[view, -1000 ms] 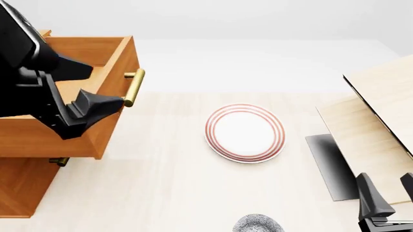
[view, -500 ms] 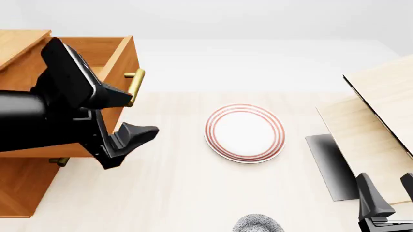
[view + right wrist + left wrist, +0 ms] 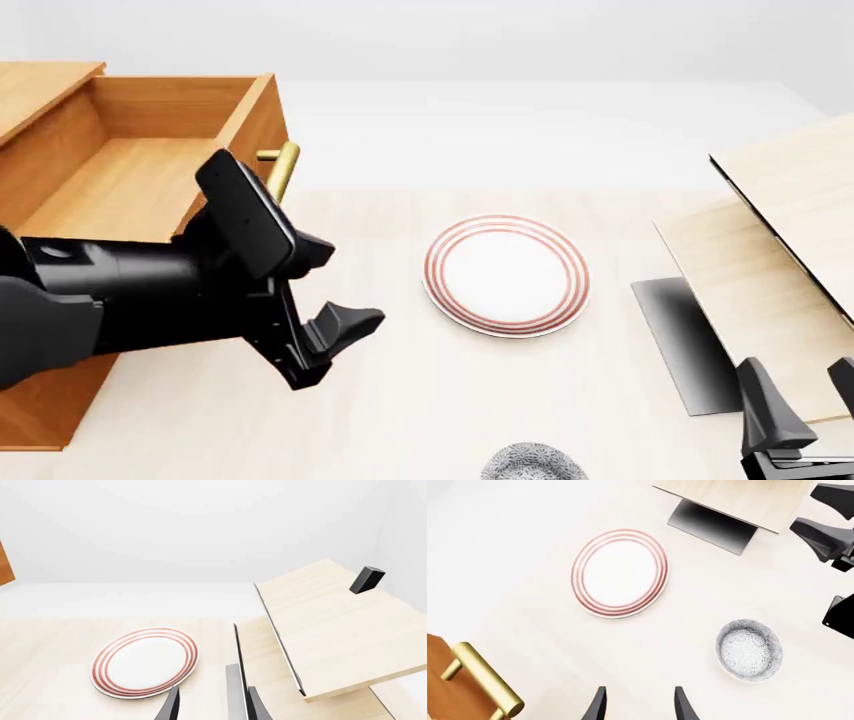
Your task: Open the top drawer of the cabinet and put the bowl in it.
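Far left, front view: the cabinet (image 3: 40, 400), orange-brown, with the top drawer (image 3: 134, 170) pulled out so that its light wood interior shows; its brass bar handle (image 3: 280, 170) faces the table's middle. Just right of the drawer front, my left gripper (image 3: 334, 290) hangs above the table (image 3: 400, 400), its two dark fingers spread apart and holding nothing; it touches neither handle nor drawer. My left wrist camera shows the same handle at one edge and both fingertips (image 3: 597, 707) with bare tabletop between them.

Centre: a flat white plate (image 3: 507, 275) with red rings lies on the table, well apart from the drawer.

Lower centre: the bowl (image 3: 534, 464), speckled grey-blue on white, stands on the table at the near edge of the front view, between my two arms; the left wrist view shows it whole (image 3: 748, 650), upright, untouched.

Right: pale light-wood panels (image 3: 787, 250) slope over the table. My right gripper (image 3: 801, 425) rests low at the near right corner, fingers parted, empty.
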`<state>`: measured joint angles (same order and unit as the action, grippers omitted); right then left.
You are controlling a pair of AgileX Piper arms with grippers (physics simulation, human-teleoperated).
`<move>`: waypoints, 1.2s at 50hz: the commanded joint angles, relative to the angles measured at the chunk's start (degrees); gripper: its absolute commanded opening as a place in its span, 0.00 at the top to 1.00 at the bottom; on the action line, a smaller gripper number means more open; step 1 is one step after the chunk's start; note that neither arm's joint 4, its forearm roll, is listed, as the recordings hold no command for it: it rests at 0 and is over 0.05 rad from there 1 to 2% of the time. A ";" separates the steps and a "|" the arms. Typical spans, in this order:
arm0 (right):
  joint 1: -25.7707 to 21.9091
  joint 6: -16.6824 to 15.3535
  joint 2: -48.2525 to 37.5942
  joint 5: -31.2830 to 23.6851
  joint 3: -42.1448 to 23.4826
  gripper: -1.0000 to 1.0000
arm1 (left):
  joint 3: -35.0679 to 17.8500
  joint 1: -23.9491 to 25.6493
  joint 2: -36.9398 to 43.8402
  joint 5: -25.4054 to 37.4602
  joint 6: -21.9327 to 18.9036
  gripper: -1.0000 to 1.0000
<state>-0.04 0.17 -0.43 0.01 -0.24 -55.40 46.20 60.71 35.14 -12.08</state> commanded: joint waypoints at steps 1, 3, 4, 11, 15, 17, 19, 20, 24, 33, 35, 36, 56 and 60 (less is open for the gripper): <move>0.02 -0.01 0.05 0.01 0.04 0.00 | 2.23 1.58 2.01 -3.34 3.02 0.00; 0.01 -0.02 0.07 0.02 0.04 0.00 | 2.13 2.05 2.74 -3.85 3.62 0.00; 0.02 -0.01 0.04 0.01 0.04 0.00 | 2.21 2.13 2.82 -4.03 3.72 0.00; 0.01 -0.07 0.07 0.02 0.03 0.00 | 2.11 4.08 6.11 -6.86 6.98 0.00; 0.02 -0.02 0.06 0.02 0.04 0.00 | 2.47 5.03 7.64 -8.31 8.12 0.00; 0.01 -0.05 0.07 0.02 0.04 0.00 | 2.15 5.79 8.74 -9.08 10.30 0.00; 0.01 -0.06 0.07 0.02 0.03 0.00 | 2.46 6.25 9.96 -10.30 10.68 0.00; 0.01 -0.06 0.07 0.02 0.03 0.00 | 2.46 6.25 9.97 -10.31 10.68 0.00; 0.01 -0.04 0.07 0.02 0.04 0.00 | 3.56 6.96 11.97 -12.50 13.31 0.00; 0.01 -0.01 0.07 0.02 0.04 0.00 | 4.56 7.62 13.53 -14.33 16.33 0.00; 0.01 -0.02 0.05 0.02 0.04 0.00 | 5.64 7.00 13.22 -14.78 17.15 0.00; 0.01 -0.05 0.04 0.01 0.04 0.00 | 5.02 8.03 14.18 -15.42 18.17 0.00; 0.01 -0.05 0.04 0.01 0.04 0.00 | 8.36 8.24 16.15 -20.71 20.31 0.00; 0.01 -0.05 0.05 0.01 0.04 0.00 | 8.49 8.64 17.36 -21.64 20.60 0.00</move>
<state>-0.04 0.17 -0.44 0.01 -0.24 -48.26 54.29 76.47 16.13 7.07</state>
